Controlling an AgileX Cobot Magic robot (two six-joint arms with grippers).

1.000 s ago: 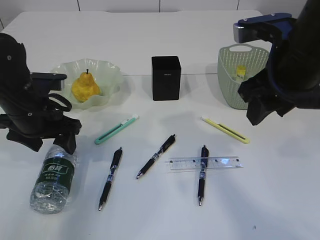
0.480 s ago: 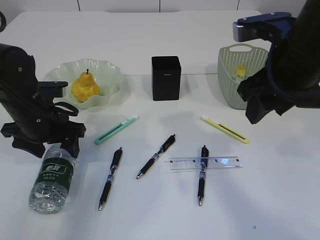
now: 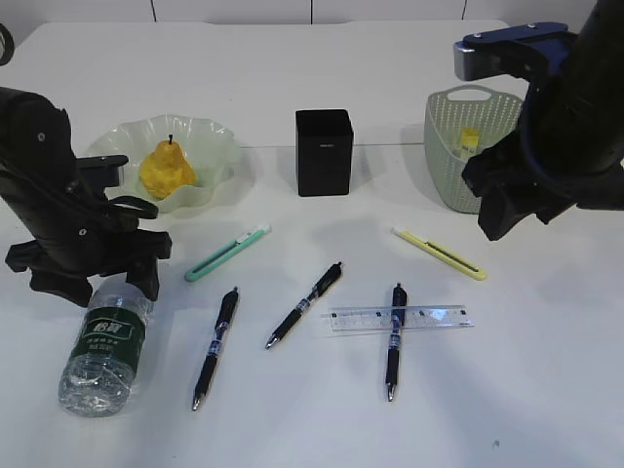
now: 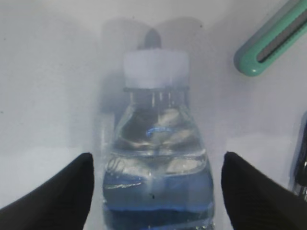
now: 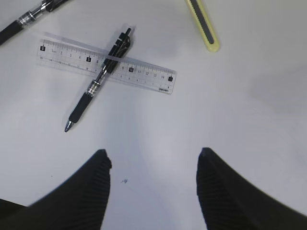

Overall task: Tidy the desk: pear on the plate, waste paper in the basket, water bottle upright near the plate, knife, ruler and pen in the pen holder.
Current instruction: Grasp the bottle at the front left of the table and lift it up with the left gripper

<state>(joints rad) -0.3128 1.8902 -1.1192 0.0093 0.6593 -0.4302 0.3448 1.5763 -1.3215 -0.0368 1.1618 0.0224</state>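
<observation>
The water bottle [image 4: 156, 158] is found lying flat on the tabletop [image 3: 292, 409], cap pointing away; the left claw [image 4: 156, 187] is spread astride its shoulder, directly above, nothing pinched.

Left claw [image 3: 97, 283] lowered further over the water bottle [image 3: 102, 346] neck, arm shifted slightly right, bottle nudged

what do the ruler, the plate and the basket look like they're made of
Ruler: clear hard plastic, probably; the pen under it shows through. Plate: translucent pale green with a wavy glossy rim, glass or plastic, can't tell which. Basket: matte pale green moulded plastic, judging by its slotted walls.
</observation>
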